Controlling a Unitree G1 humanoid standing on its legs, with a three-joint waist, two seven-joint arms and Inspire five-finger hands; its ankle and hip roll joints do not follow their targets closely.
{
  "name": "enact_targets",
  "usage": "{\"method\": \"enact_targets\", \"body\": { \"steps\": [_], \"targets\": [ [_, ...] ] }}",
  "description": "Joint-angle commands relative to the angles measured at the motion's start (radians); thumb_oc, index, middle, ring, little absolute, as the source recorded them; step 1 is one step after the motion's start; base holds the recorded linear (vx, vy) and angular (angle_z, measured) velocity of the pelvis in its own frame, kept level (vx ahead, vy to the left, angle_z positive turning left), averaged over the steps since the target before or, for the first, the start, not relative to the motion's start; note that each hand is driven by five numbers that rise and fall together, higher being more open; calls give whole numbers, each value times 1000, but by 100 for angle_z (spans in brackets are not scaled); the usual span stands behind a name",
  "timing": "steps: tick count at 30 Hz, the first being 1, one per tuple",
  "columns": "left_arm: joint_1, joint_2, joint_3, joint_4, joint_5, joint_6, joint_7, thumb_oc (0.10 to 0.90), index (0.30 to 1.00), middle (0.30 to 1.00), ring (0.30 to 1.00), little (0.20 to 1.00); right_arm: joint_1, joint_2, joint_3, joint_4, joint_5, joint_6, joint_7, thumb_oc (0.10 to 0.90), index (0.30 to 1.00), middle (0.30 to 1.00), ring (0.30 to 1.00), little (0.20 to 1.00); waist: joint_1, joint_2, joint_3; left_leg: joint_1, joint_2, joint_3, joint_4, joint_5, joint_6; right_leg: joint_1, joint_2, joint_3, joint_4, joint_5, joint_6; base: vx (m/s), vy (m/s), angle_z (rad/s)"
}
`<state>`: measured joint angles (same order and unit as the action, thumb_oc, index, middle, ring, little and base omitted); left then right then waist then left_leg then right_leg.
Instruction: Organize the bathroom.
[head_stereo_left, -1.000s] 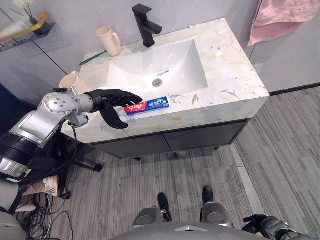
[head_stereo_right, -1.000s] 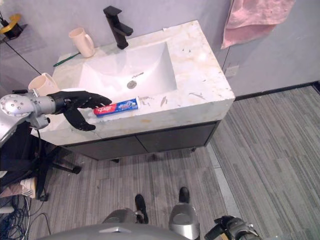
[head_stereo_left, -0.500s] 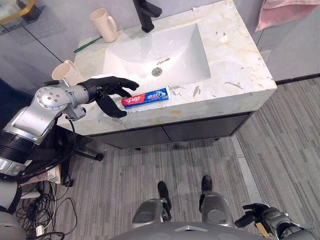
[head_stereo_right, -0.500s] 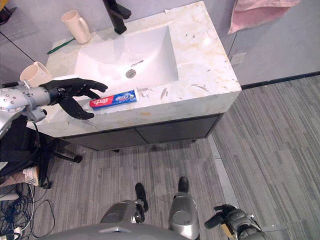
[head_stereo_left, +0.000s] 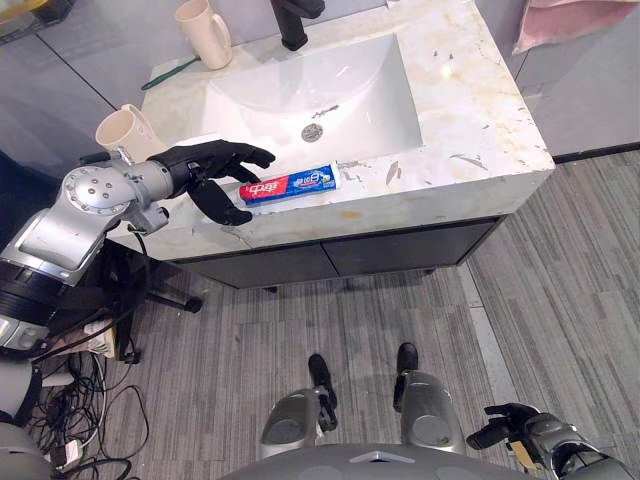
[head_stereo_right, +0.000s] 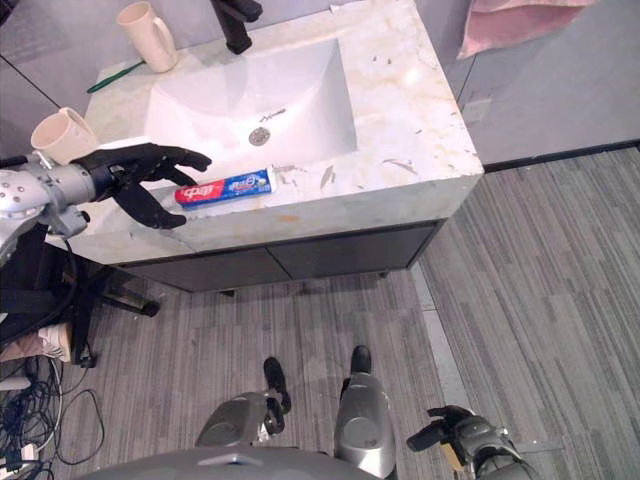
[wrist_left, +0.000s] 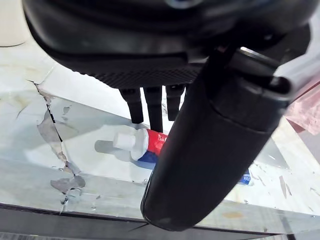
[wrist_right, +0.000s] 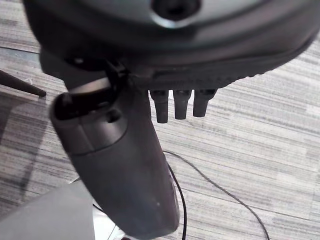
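Since a second ago your left hand has drawn back a little from the toothpaste tube: its fingertips then lay over the tube's capped end, and now they sit just beside it, above the vanity top. The fingers are spread and nearly straight, the thumb hanging below them over the front edge, holding nothing. The tube has not shifted. It lies flat along the front edge of the vanity top, just in front of the sink basin, its white cap toward your left hand.

One cream mug stands at the left edge of the top, just behind your left forearm. A second cream mug stands at the back left corner, a green toothbrush lying beside it. The black faucet rises at the back edge behind the basin.

Your right hand hangs low over the grey plank floor, fingers loosely extended and empty.
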<state>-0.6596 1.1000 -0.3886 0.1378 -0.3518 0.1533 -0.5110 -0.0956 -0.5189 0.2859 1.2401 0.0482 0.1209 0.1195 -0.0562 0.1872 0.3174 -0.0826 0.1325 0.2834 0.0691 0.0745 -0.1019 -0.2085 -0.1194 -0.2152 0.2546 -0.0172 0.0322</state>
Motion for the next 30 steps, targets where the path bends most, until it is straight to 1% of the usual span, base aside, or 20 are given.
{"method": "enact_targets", "body": {
  "steps": [1,2,3,4,9,13,17,23,25,26,27,29,30],
  "targets": [
    [18,-12,91,-12,-12,-28,-5,568,552,552,552,552,28,-43,24,-16,23,8,-12,800,900,900,900,900,-6,-35,-37,-74,79,-54,94,205,-70,119,-35,-6,-182,1,31,0,0,0],
    [20,-14,91,-15,-11,-26,-5,536,505,505,505,505,27,-43,24,-15,25,8,-12,800,900,900,900,900,-6,-35,-36,-74,79,-53,94,204,-70,119,-36,-6,-182,1,31,0,0,0],
    [21,-15,92,-16,-12,-24,-5,461,392,392,392,392,27,-43,24,-15,26,9,-12,800,900,900,900,900,-6,-35,-36,-74,79,-53,94,203,-70,119,-37,-6,-182,1,31,0,0,0],
    [25,-17,91,-17,-14,-23,-5,400,300,300,300,300,26,-44,23,-16,30,10,-14,800,900,900,900,900,-6,-34,-34,-76,79,-53,95,203,-69,116,-39,-7,-180,1,31,0,0,0],
    [30,-27,84,-12,-18,-31,4,400,300,300,300,300,13,-48,24,-16,48,10,-18,800,900,900,900,900,-6,-31,-19,-90,81,-53,107,198,-67,100,-44,-7,-170,-1,29,-22,2,0],
    [26,-30,82,-8,-11,-37,13,400,300,300,300,300,4,-48,27,-19,64,12,-20,800,900,900,900,900,-6,-35,-4,-104,83,-52,112,193,-67,80,-46,-6,-160,0,28,-41,-17,-4],
    [25,-28,82,-19,-13,-30,20,400,300,300,300,300,5,-47,27,-22,72,16,-21,800,900,900,900,900,-6,-37,1,-108,83,-53,114,191,-65,75,-48,-6,-158,2,28,-9,-9,0],
    [33,-36,84,-22,-15,-40,38,400,300,300,300,300,2,-47,25,-21,75,12,-26,800,900,900,900,900,-7,-37,9,-114,82,-53,117,187,-64,66,-50,-5,-154,2,27,0,0,0],
    [45,-39,98,-26,-46,-37,85,400,300,300,300,300,3,-46,25,-20,82,9,-28,800,900,900,900,900,-5,-39,9,-114,81,-54,117,186,-65,69,-50,-5,-155,1,27,0,0,0],
    [51,-44,107,-27,-69,-36,128,400,300,300,300,300,5,-43,25,-19,87,7,-31,800,900,900,900,900,-3,-40,8,-112,81,-54,116,186,-65,73,-50,-5,-156,1,27,41,-13,-1],
    [68,-58,137,-27,-110,-39,193,400,300,300,300,300,14,-37,21,-17,101,1,-39,800,900,900,900,900,-1,-46,3,-104,80,-57,111,184,-64,81,-48,-7,-159,-1,27,62,-18,-1],
    [93,-87,199,-44,-178,-56,250,400,300,300,300,300,35,-22,3,-15,162,-19,-73,800,900,900,900,900,3,-58,-6,-99,81,-60,110,183,-62,93,-46,-8,-160,-6,25,82,-34,-1],
    [104,-103,233,-58,-200,-63,259,400,300,300,300,300,43,-14,-15,-19,199,-26,-102,800,900,900,900,900,6,-65,-12,-96,82,-62,109,182,-60,98,-43,-7,-161,-7,24,75,-45,2]
  ]
}}
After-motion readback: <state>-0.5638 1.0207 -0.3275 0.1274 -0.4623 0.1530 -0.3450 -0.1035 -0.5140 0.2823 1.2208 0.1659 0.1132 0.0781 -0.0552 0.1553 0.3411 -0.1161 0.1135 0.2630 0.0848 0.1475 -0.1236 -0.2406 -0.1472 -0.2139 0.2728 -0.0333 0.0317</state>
